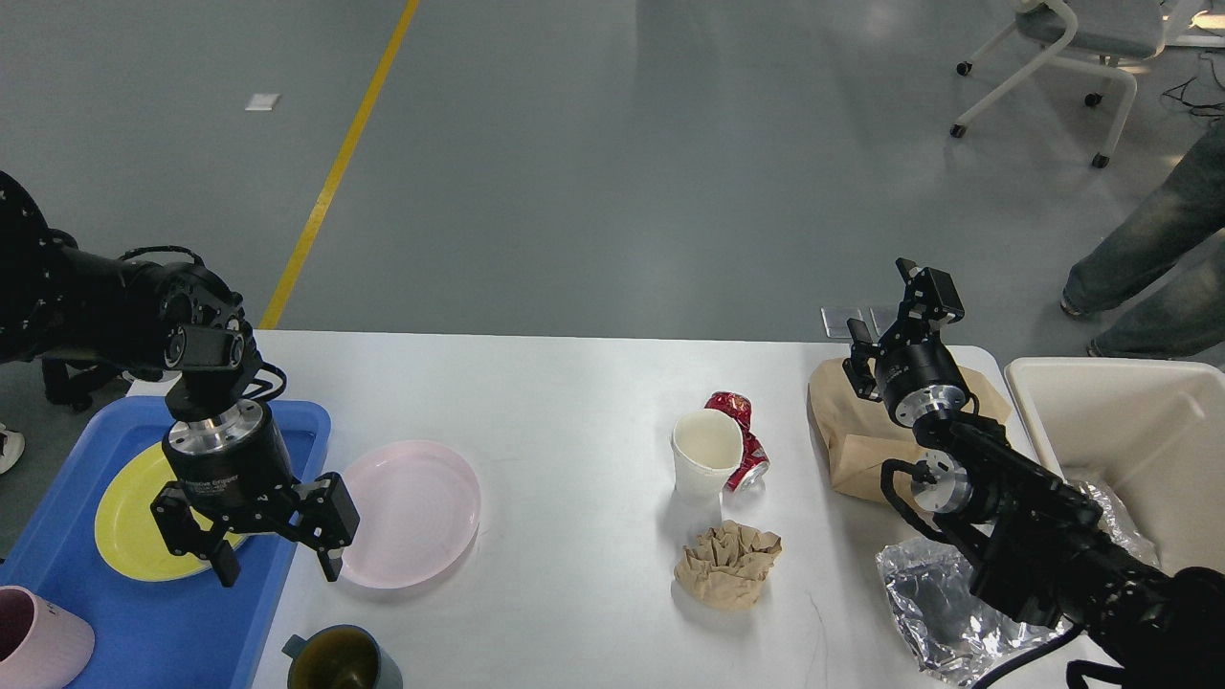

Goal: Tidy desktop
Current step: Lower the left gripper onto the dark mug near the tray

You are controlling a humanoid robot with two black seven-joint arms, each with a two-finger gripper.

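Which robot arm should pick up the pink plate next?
Probably the left. The left gripper hangs open right at the pink plate, beside the blue tray. The right gripper is far across the desktop, above the brown paper bag.

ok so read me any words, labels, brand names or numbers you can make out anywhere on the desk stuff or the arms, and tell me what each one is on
Nothing here can be read for certain.
Left end effector: small white print on its black body, too small to read.
Red can: crushed, white markings, no legible brand.
White cup, brown bag, both plates, tray: no visible text.
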